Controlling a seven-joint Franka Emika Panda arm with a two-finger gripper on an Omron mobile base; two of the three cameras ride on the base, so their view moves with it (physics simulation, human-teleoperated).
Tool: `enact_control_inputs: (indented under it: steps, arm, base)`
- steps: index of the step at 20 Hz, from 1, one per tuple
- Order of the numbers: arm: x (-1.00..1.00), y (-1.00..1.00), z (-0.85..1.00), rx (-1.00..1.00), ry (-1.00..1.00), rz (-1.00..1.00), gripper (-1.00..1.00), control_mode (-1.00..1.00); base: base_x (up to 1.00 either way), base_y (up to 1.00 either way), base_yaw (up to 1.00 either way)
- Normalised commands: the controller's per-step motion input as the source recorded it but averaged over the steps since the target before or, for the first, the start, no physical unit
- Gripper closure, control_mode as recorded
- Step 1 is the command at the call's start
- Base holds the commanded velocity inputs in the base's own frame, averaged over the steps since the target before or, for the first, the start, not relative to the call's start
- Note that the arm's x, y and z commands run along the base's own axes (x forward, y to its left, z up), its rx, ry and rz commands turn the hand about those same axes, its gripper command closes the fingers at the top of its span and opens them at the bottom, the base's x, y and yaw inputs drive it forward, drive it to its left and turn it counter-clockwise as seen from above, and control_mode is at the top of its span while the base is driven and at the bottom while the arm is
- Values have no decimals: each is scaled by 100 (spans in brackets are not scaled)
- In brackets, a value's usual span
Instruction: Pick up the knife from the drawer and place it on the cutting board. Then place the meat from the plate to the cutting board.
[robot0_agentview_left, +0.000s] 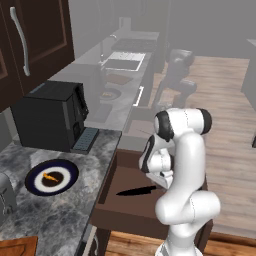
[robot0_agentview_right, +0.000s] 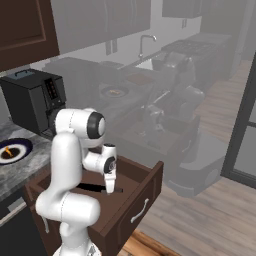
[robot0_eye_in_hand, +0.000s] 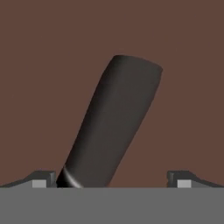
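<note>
2 base views share drawer (robot0_agentview_left: 150, 210); hand close above.

Grey marble counter (robot0_agentview_left: 60, 210), black coffee machine (robot0_agentview_left: 50, 116), dark wood cabinets (robot0_agentview_left: 40, 40), plank floor (robot0_agentview_left: 225, 140).

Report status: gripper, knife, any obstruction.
Gripper open, low inside the dark brown wooden drawer. Black-bladed knife flat on the drawer floor, grey handle between the fingertips, not gripped. Nothing blocking.

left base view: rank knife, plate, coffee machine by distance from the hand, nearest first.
1. knife: lying in the open drawer, right under the open hand.
2. plate: on the counter, left of the drawer, meat on it.
3. coffee machine: further back on the counter, behind the plate.
</note>
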Motion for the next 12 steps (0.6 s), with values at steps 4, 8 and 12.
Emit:
enact_control_inputs:
  steps: [4,8,12]
  arm:
    - [7,0,-24,0,-2,-2,-100,-100]
    - [11,0,-20,0,-3,-2,-100,-100]
    - [23,0,-11,0,-6,0,-100,-100]
  base:
    - [0,0,0]
    - [0,0,0]
    - [0,0,0]
